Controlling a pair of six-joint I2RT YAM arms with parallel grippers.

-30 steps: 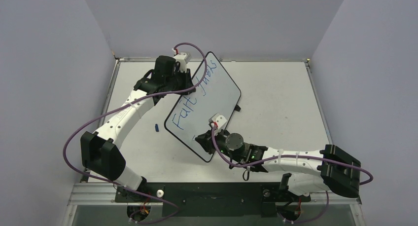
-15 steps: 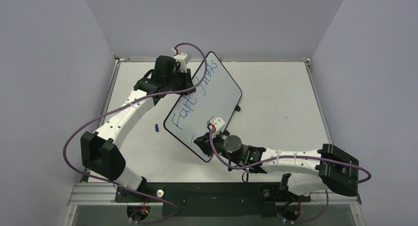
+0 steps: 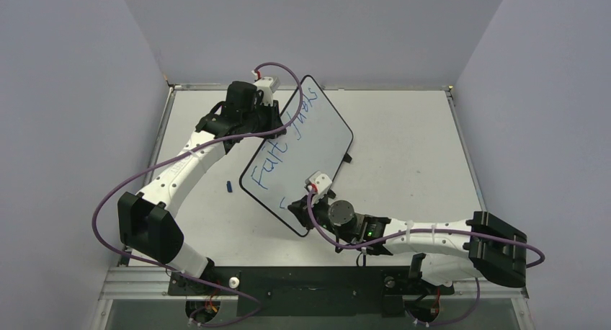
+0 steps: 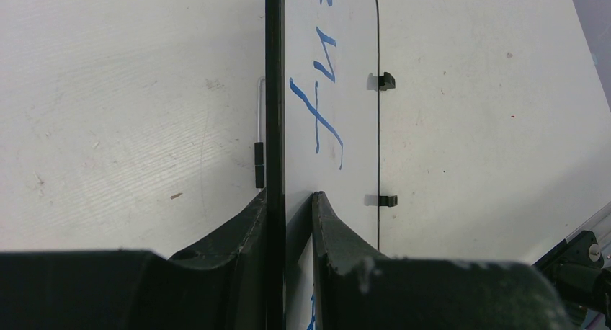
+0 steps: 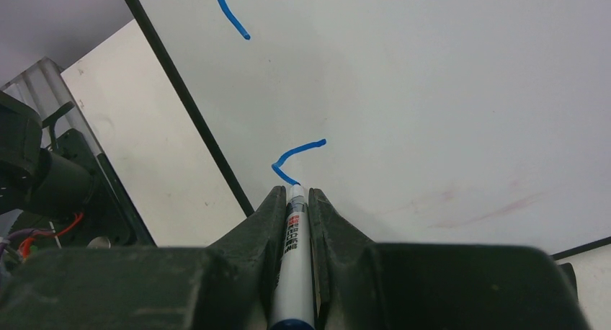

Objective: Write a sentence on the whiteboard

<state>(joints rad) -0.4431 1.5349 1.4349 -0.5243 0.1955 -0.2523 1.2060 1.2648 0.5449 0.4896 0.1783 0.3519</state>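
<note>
The whiteboard [image 3: 320, 135] stands tilted on the table, its black-framed edge [image 4: 274, 92] pinched between my left gripper's [image 4: 288, 194] jaws. My left gripper [image 3: 276, 116] sits at the board's far left edge. Blue words of the sentence [image 3: 277, 157] run along the board's left side. My right gripper [image 5: 295, 193] is shut on a white marker [image 5: 294, 251] with a blue end. The marker's tip touches the whiteboard [image 5: 432, 92] at the end of a short curved blue stroke [image 5: 295, 155]. In the top view my right gripper [image 3: 297, 204] is at the board's near corner.
A small blue marker cap [image 3: 229, 186] lies on the table left of the board. Two black tabs [image 4: 387, 81] stick out from the board's right edge. Purple cables loop over both arms. Grey walls close in the table on three sides.
My right gripper has shifted slightly along the board's near corner, and a short new blue stroke has appeared there. The left arm and the board have stayed still.
</note>
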